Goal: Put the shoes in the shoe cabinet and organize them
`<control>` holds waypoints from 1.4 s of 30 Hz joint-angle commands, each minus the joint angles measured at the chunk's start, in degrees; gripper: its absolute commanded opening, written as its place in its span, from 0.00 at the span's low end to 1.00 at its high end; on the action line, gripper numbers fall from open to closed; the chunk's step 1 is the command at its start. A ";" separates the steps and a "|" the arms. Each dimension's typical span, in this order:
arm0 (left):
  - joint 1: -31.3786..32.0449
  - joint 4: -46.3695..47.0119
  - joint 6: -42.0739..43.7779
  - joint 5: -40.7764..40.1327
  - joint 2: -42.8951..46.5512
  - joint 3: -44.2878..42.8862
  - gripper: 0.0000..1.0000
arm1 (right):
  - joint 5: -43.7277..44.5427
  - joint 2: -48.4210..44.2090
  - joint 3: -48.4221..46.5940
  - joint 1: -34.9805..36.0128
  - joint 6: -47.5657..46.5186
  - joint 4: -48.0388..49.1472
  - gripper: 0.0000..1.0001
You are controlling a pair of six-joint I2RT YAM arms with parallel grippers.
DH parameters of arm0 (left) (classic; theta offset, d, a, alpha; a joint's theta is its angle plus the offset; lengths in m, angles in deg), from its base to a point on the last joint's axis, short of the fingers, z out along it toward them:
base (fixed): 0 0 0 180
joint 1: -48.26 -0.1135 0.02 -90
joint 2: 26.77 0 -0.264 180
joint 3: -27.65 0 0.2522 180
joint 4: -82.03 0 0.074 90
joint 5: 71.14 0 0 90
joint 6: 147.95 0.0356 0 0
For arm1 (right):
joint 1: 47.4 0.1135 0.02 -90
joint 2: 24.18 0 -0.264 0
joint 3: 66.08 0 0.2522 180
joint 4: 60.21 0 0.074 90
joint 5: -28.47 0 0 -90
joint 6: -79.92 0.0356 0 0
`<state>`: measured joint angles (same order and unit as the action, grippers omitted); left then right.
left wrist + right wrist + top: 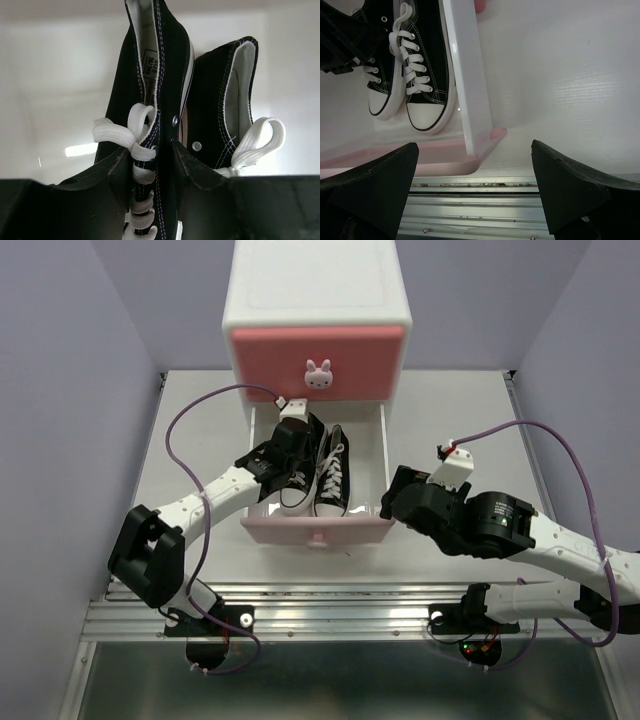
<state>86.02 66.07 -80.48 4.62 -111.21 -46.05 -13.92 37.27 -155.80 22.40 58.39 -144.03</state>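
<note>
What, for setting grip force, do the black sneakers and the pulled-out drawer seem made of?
The black sneakers: matte woven uppers with white stitching, likely canvas. Their shiny eyelets look like metal, and the smooth white toe caps are probably rubber. The drawer: smooth, faintly glossy pink front and white walls, likely moulded plastic.

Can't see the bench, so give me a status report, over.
Left tool astride left black shoe in open lower drawer, grip unclear. Right tool open, empty, beside drawer. Nothing blocking.
</note>
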 commanded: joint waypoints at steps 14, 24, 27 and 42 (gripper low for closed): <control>1.18 -7.55 -5.25 0.35 9.38 -10.28 0.96 | 2.31 -1.42 0.12 -0.28 0.35 2.56 1.00; 1.18 -24.86 -4.99 -7.37 19.05 -26.44 0.99 | -17.89 5.42 -6.91 -0.28 -35.05 18.02 1.00; 0.74 -27.68 -4.02 -13.87 19.84 -31.10 0.99 | -26.15 9.03 -11.21 -0.28 -43.29 23.82 1.00; -27.20 -21.45 -1.56 10.62 7.38 -51.57 0.99 | -39.37 21.43 -17.82 10.17 -55.28 24.71 1.00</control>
<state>63.24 40.78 -83.23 6.15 -101.03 -91.45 -52.47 57.95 -174.01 28.65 7.50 -120.12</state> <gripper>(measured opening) 0.986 0.995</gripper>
